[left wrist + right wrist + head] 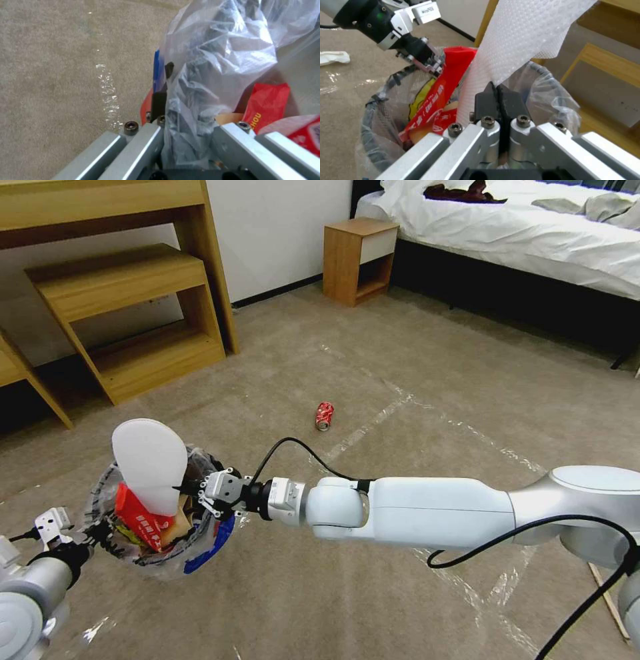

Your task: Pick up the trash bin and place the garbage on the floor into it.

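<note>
The left gripper [100,537] pinches the near rim of the small round dark trash bin [207,553] with its crinkly clear bag, holding it up off the beige carpet floor [413,380]. The right gripper [187,492] is clamped on a white sheet of bubble wrap standing in the bin beside red wrappers [137,517]. Farther off, a crushed red can [324,415] lies on the floor.

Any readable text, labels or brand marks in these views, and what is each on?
"HOU": yellow letters, cut off, on the red wrapper in the bin.
White characters along the red wrapper, right wrist view: too blurred to read.
Small label on the left tool's mount: too small.
Red can on the floor: markings unreadable.
</note>
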Tool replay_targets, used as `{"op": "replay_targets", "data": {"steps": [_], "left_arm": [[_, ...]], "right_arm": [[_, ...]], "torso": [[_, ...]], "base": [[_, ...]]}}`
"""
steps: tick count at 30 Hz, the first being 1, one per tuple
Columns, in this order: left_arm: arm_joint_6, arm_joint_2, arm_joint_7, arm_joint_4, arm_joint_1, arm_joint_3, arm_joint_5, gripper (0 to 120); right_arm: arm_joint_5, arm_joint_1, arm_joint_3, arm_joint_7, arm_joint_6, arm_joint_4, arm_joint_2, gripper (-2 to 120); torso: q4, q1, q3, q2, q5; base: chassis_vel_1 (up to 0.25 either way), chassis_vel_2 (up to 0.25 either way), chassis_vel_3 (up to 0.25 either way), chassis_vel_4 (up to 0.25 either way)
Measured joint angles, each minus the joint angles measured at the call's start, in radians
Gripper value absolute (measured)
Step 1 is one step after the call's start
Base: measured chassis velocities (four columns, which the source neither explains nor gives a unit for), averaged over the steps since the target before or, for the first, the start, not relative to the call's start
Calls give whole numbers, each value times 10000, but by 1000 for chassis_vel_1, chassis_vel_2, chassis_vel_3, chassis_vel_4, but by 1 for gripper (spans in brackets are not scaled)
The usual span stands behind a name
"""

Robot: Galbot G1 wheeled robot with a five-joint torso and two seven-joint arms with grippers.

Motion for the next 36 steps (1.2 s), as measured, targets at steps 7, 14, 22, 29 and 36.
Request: {"op": "replay_targets", "data": {"steps": [7, 14, 22, 29, 36], "left_arm": [[-6, -20, 1, 26, -73, 47, 24, 0], [-8, 17, 1, -11, -65, 20, 5, 0], [-9, -16, -5, -97, -76, 24, 4, 0], [-9, -52, -6, -126, -34, 9, 12, 0], [-17, -77, -6, -131, -22, 10, 30, 0]], "right_arm": [[-39, 65, -57, -74, 33, 41, -84, 0], [-94, -26, -224, -74, 72, -10, -53, 0], [-185, -109, -376, -84, 76, -186, 68, 0], [-314, -222, -484, -105, 101, -398, 176, 0], [-482, -269, -499, -73, 143, -551, 294, 0]], "torso": [[1, -1, 0, 0, 0], [1, 0, 0, 0, -1], [1, -1, 0, 0, -2], [0, -1, 0, 0, -2], [1, -1, 0, 0, -1]], "base": [[0, 0, 0, 0], [0, 0, 0, 0], [0, 0, 0, 0], [0, 0, 0, 0], [0, 0, 0, 0]]}}
